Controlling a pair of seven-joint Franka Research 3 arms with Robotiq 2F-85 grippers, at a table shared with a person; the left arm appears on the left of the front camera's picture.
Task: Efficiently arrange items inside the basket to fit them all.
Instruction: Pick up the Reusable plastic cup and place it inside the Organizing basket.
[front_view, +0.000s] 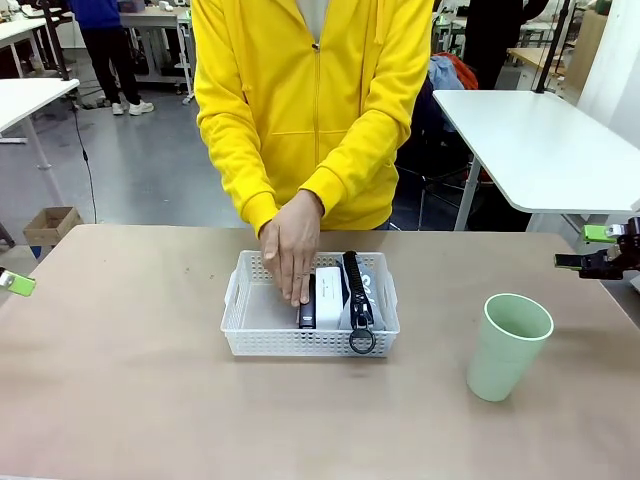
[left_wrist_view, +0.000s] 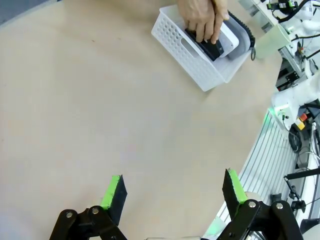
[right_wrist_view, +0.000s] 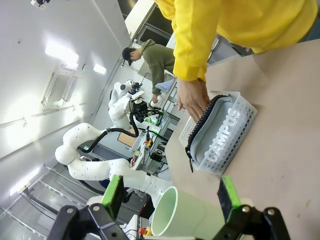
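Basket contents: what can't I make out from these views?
- Front view: the person's hand covers the far end of the stapler and part of the white box in the basket.
- Right wrist view: the pouch hides the stapler and white box behind it; the right tool and the bottom edge hide the base of the cup.
- Left wrist view: the hand hides most of the stapler.

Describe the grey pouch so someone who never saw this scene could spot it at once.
Find the white perforated basket in the middle of the table. Of the three things side by side in it, the pouch sits at the end nearer the green cup. Unlike the black stapler and white box, it is grey fabric with a black zipper and ring.
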